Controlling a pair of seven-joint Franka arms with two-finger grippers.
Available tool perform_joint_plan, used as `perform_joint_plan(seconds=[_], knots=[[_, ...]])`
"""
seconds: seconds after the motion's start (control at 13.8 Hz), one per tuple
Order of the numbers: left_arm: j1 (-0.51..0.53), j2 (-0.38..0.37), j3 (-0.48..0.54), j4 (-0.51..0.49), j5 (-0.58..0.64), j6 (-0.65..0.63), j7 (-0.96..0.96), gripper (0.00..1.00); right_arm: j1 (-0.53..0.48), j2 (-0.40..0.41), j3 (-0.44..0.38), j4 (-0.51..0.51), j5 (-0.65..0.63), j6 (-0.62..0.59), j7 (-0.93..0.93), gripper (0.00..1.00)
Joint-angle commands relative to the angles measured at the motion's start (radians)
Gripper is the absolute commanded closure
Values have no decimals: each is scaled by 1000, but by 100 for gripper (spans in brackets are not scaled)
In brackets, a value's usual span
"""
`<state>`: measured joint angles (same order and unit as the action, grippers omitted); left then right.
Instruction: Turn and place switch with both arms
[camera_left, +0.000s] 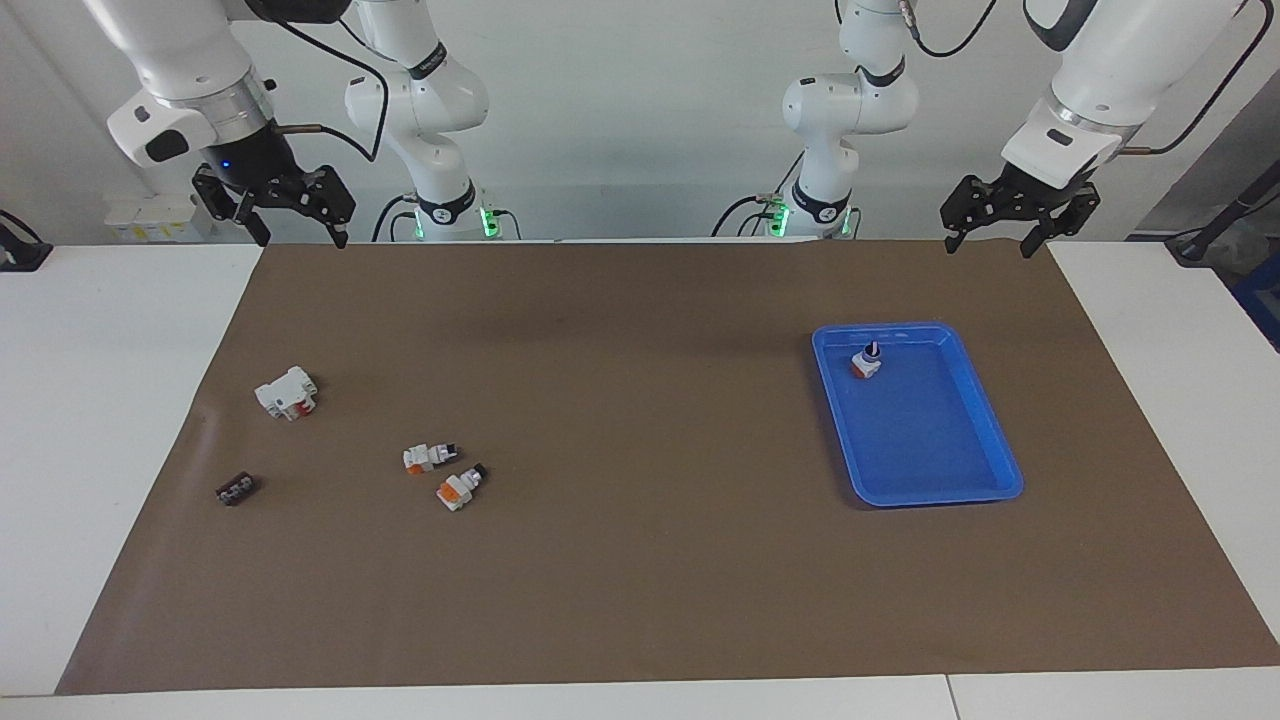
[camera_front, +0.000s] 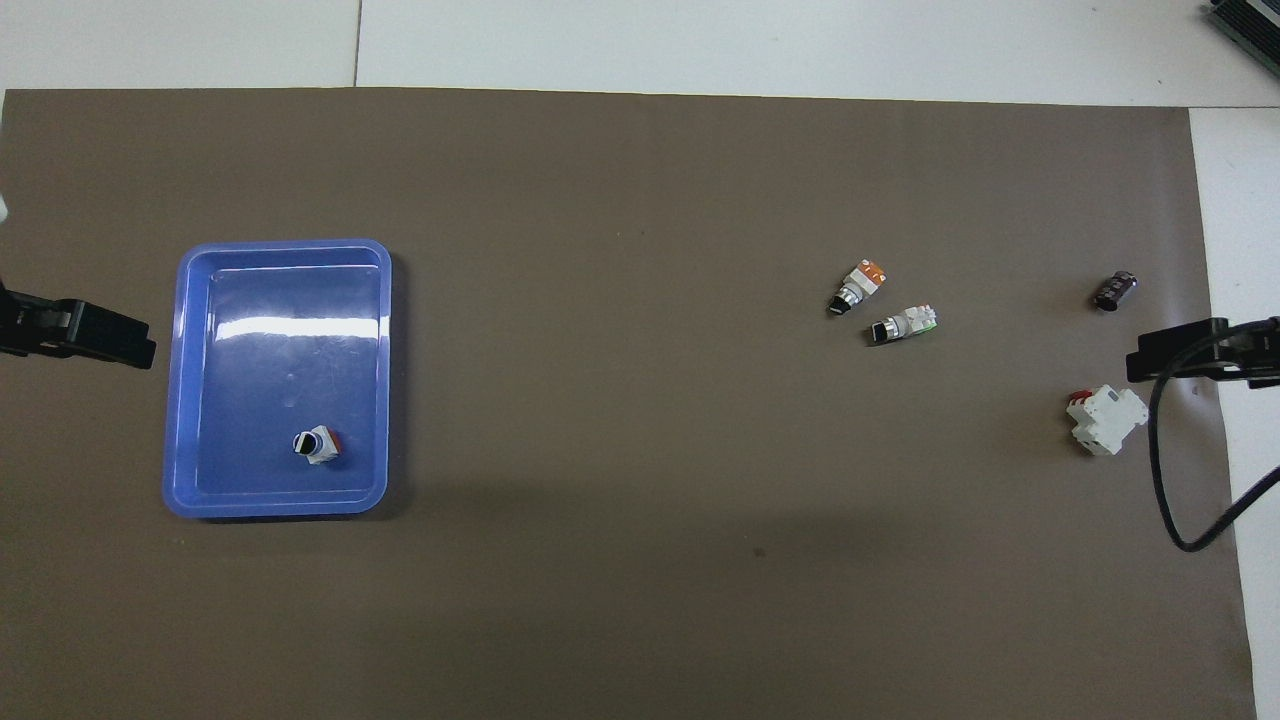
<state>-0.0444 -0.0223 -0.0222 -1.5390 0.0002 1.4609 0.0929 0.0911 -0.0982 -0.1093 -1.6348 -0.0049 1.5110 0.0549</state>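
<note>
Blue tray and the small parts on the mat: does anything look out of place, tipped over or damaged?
Nothing stands out. One switch stands upright in the blue tray; two similar switches lie on their sides on the mat, undamaged.

Worktop white, covered by a plain dark brown mat. Tray bright blue, glossy, with a white glare streak in the overhead view. Switch in the tray: white body, black knob, reddish-orange base. Two more switches on the mat: white with orange blocks, black knobs; one shows green in the overhead view. Larger block white with a red part. Small component dark, near black. Arms white; left gripper and right gripper black.
</note>
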Motion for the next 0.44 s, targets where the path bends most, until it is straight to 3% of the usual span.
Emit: perform_joint_plan(seconds=[0.0, 0.36], knots=[[11, -30, 5, -33, -16, 15, -1, 0, 2, 5, 2, 13, -1, -21, 26, 0], [15, -36, 5, -24, -16, -4, -27, 0, 2, 2, 2, 9, -1, -22, 36, 0]])
